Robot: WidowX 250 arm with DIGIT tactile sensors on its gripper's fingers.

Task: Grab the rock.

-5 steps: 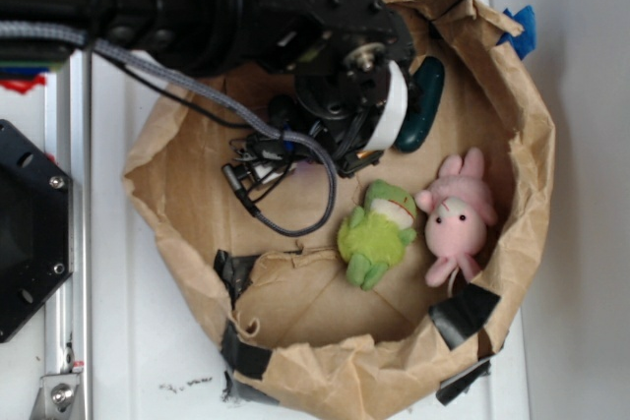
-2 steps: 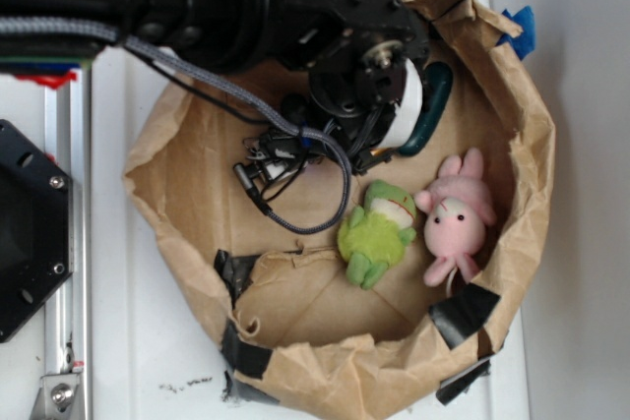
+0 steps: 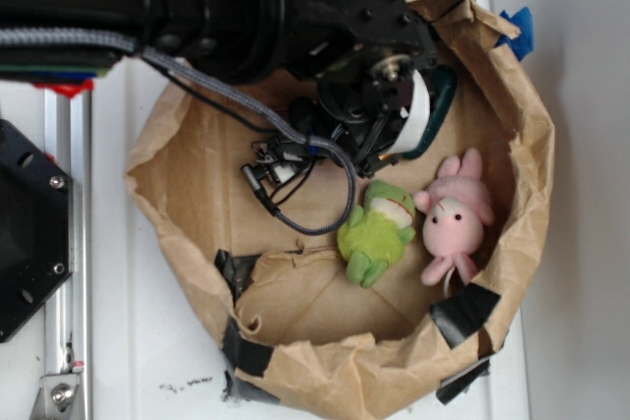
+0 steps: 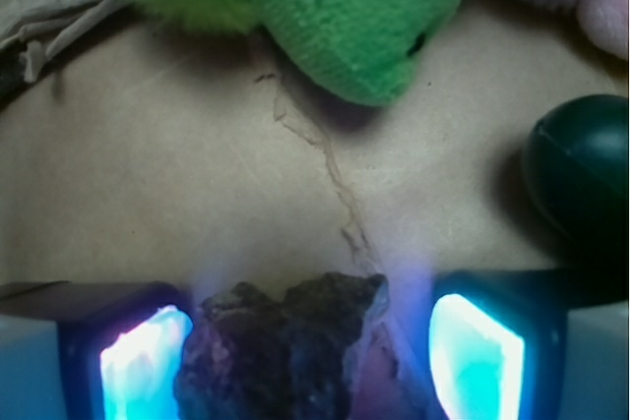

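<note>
So the rock (image 4: pixel 285 346) is sitting right between the two glowing pads (image 4: pixel 146 366) of the hand (image 4: pixel 300 361), but from the wrist view the grab doesn't look finished: the left pad is touching or nearly touching the stone, while there's a clear gap of bare paper before the right pad. So the hand is spread apart around the rock, not clamped on it yet. I'd say the approach is basically done and what's left is the squeeze and the lift. In the exterior view you can't see the rock at all, since the arm covers that spot toward the back of the brown paper bag (image 3: pixel 197 174) that carries everything. Moving right, the green frog plush (image 3: pixel 376 233) lies near the middle of the bag floor, close in front of the hand but not touching it. The dark green cucumber-shaped thing (image 4: pixel 581 169) sits just beside the right pad, near the bag's back-right wall, probably the one thing that could get bumped. The pink bunny plush (image 3: pixel 455 218) is out by the right wall, well clear.
</note>
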